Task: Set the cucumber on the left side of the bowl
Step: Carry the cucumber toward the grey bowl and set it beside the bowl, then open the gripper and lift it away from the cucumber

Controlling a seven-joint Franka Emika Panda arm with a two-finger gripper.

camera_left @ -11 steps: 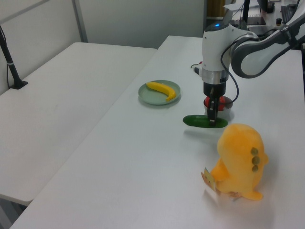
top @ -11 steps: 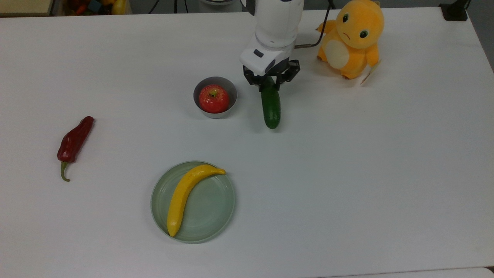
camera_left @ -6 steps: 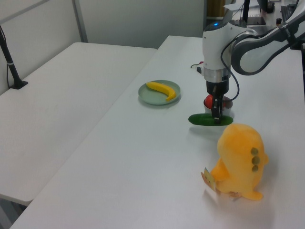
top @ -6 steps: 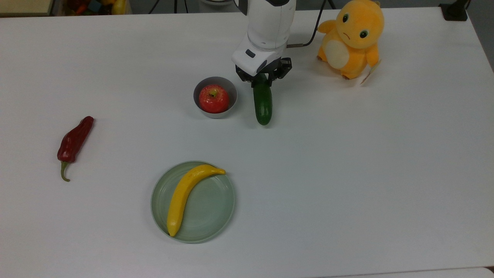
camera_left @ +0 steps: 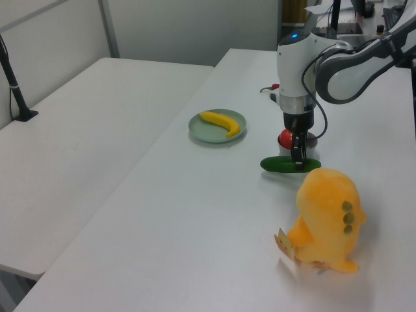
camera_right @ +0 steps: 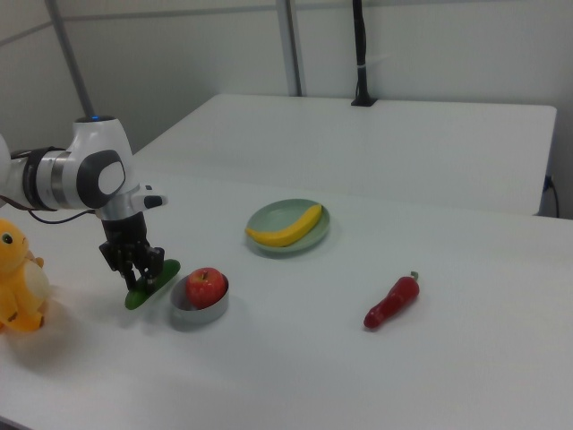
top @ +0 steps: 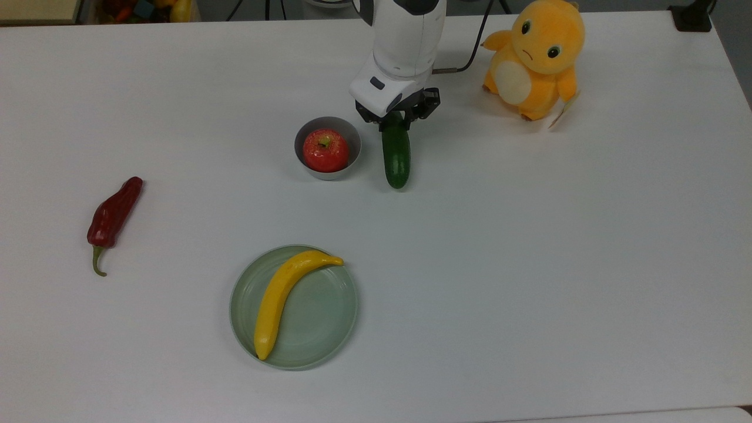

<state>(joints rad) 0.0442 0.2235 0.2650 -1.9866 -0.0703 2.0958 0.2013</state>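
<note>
I count one cucumber (top: 396, 160), one grey bowl (top: 346, 133) holding one apple (top: 325, 150), one banana (top: 282, 295), one plate (top: 320, 320), one chili pepper (top: 111, 216), one plush toy (top: 536, 57). My gripper (top: 395, 120) is clamped on the cucumber's far end; it lies lengthwise toward the camera, just beside the bowl on the top view's right.

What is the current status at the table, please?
End effector shut on cucumber. Cucumber close beside bowl, on the top view's right, not touching. Apple in bowl. Nothing blocking.
</note>
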